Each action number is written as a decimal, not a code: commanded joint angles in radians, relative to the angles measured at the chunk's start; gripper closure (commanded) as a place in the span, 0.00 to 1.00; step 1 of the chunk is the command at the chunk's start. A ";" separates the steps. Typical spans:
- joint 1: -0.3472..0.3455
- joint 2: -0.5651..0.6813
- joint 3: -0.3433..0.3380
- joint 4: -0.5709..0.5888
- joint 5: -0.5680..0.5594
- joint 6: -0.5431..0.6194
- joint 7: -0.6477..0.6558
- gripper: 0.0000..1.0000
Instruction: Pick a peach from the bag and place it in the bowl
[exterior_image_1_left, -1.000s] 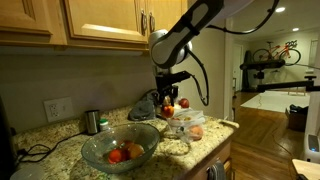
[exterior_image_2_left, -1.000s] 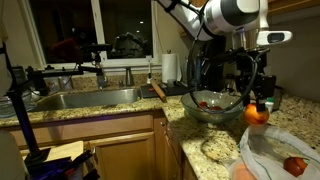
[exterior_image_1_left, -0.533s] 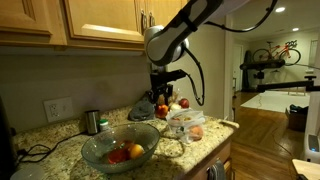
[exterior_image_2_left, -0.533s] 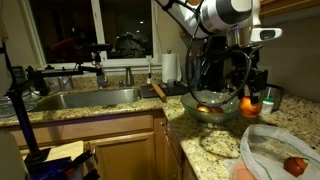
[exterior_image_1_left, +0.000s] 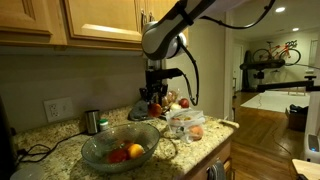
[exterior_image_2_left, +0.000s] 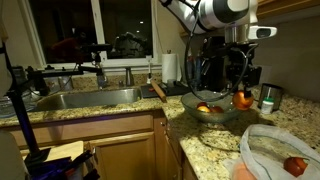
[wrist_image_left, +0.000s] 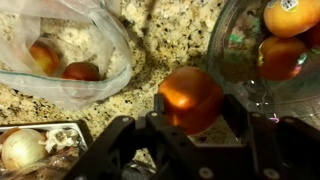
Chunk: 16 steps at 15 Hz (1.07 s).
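In the wrist view the end effector (wrist_image_left: 191, 112) grips the peach (wrist_image_left: 190, 92) between its two dark fingers (wrist_image_left: 150, 126), one on each side of the fruit. The jaws stand partly closed on it. The underside of the peach is hidden behind the end effector's body along the bottom of the frame.

The peach hangs over the speckled countertop (wrist_image_left: 170, 40), just beside the bowl (wrist_image_left: 232, 45). The bowl's glass wall fills the upper right and is cut off by the top and right edges. Inside it lie an orange fruit (wrist_image_left: 290, 14), clipped by the top edge, and a darker reddish fruit (wrist_image_left: 279, 58), blurred through the glass.

The bag (wrist_image_left: 105, 45) spreads across the upper left, cropped by the frame, and two reddish fruits (wrist_image_left: 82, 71) show dimly through its thin skin. At the lower left a clear tub (wrist_image_left: 45, 128) holding a pale onion-like thing (wrist_image_left: 22, 150) is half cut off.

In an exterior view the peach (exterior_image_2_left: 243, 99) is an orange spot at the right rim of the bowl (exterior_image_2_left: 205, 112); whether it is over the rim or beside it cannot be told. In the lower right corner of that frame a pale translucent shape (exterior_image_2_left: 270, 145) holding a red fruit is cut by the edges, and this is the bag.

In an exterior view the end effector (exterior_image_1_left: 155, 98) hangs mid-frame above the far side of the bowl (exterior_image_1_left: 97, 158). The fruit it holds looks reddish there.
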 joint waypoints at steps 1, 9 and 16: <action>-0.031 -0.015 0.030 0.018 0.069 -0.014 -0.081 0.65; -0.032 0.031 0.059 0.083 0.143 -0.047 -0.177 0.65; -0.033 0.109 0.080 0.158 0.151 -0.089 -0.208 0.65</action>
